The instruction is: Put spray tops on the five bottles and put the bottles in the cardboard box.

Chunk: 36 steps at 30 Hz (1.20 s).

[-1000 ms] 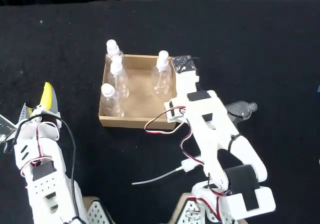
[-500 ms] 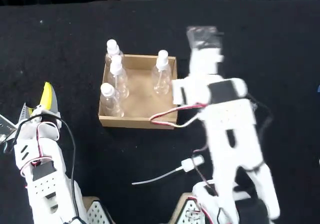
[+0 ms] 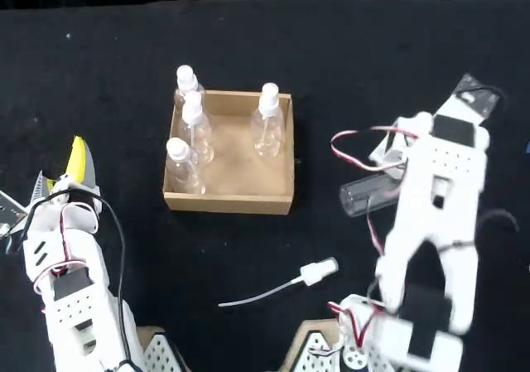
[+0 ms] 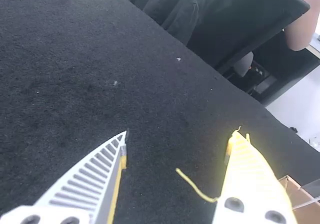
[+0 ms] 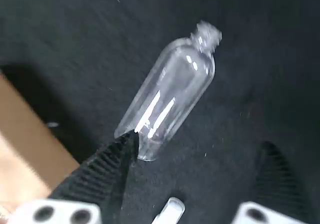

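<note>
The uncapped bottle (image 5: 170, 94) is laid on its side on the table (image 5: 260, 59), near the cardboard box (image 3: 232, 202). The right gripper (image 5: 200, 146) is held with jaws spread; the bottle's base is located just beside one fingertip (not gripped). The left gripper (image 4: 175, 139) is likewise spread, above the table.

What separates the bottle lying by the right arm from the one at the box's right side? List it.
The loose bottle lies on its side; the boxed bottle stands upright. The loose bottle's neck is bare; the boxed bottle wears a spray top. The loose bottle rests on the table, the boxed bottle inside the cardboard box. Both are clear.
</note>
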Each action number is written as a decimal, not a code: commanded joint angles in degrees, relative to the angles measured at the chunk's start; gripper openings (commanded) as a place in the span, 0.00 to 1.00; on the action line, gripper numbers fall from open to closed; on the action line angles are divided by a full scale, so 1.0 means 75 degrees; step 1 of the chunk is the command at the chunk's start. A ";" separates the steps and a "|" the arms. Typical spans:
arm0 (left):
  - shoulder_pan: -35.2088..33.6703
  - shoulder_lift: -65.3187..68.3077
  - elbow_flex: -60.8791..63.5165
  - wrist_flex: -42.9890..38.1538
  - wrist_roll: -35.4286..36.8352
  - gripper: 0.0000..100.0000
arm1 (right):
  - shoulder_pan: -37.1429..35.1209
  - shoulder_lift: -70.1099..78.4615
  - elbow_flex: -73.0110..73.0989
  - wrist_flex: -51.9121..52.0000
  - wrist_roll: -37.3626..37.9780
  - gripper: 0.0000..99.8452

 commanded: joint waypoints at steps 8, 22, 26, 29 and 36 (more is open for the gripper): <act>0.0100 -0.0023 -0.0111 -0.0141 -0.0047 0.30 | -0.0188 0.2022 -0.1987 -0.0059 -0.1700 0.34; 0.0100 -0.0023 -0.0111 -0.0152 -0.0047 0.30 | 0.0316 0.4015 -0.2714 -0.0105 -0.1700 0.34; 0.0100 -0.0023 -0.0100 -0.0141 -0.0047 0.30 | 0.0316 0.4554 -0.3065 -0.0070 -0.0610 0.34; 0.0100 -0.0023 -0.0100 -0.0129 -0.0047 0.30 | 0.0305 0.4894 -0.3382 -0.0047 0.0340 0.34; 0.0100 -0.0023 -0.0100 -0.0129 -0.0047 0.30 | 0.0363 0.5316 -0.4038 0.0645 0.2040 0.23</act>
